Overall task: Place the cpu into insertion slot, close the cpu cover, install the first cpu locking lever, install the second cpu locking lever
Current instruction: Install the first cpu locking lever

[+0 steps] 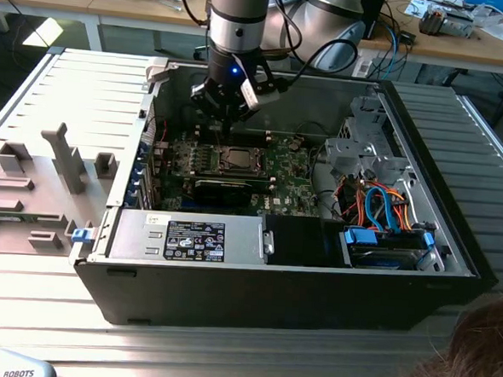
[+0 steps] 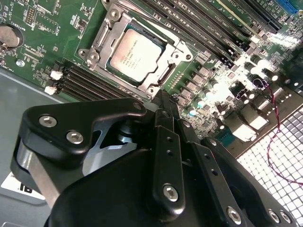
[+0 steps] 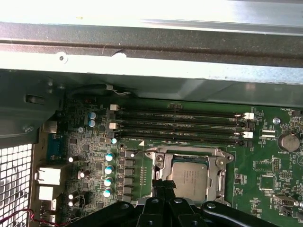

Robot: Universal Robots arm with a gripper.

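Gripper (image 1: 224, 123) hangs inside the open computer case (image 1: 453, 244), its black fingers (image 2: 166, 142) drawn together with nothing between them, the tips poised just above one edge of the insertion slot (image 2: 137, 54). Directly beyond those fingertips lies the cpu (image 2: 136, 53), seated flat in the socket with its silvery-grey top facing up; in the first wrist view the cpu (image 3: 190, 178) sits just past the gripper (image 3: 163, 188). Around the chip, the cpu cover (image 2: 177, 52) lies down flat as a silvery frame, its square window showing the chip's top. I cannot tell how the locking levers stand. Farther out from the fingers than the socket run the long narrow black memory slots (image 3: 180, 125) on the green motherboard (image 3: 265, 175). In the exterior view, a black card (image 1: 228, 188) lies on the near side of the socket from the gripper, and beyond it a grey power supply box (image 1: 189, 238) sits at the case's front wall. Bundled orange and blue cables (image 1: 378, 209) lie well away toward the exterior view's right.
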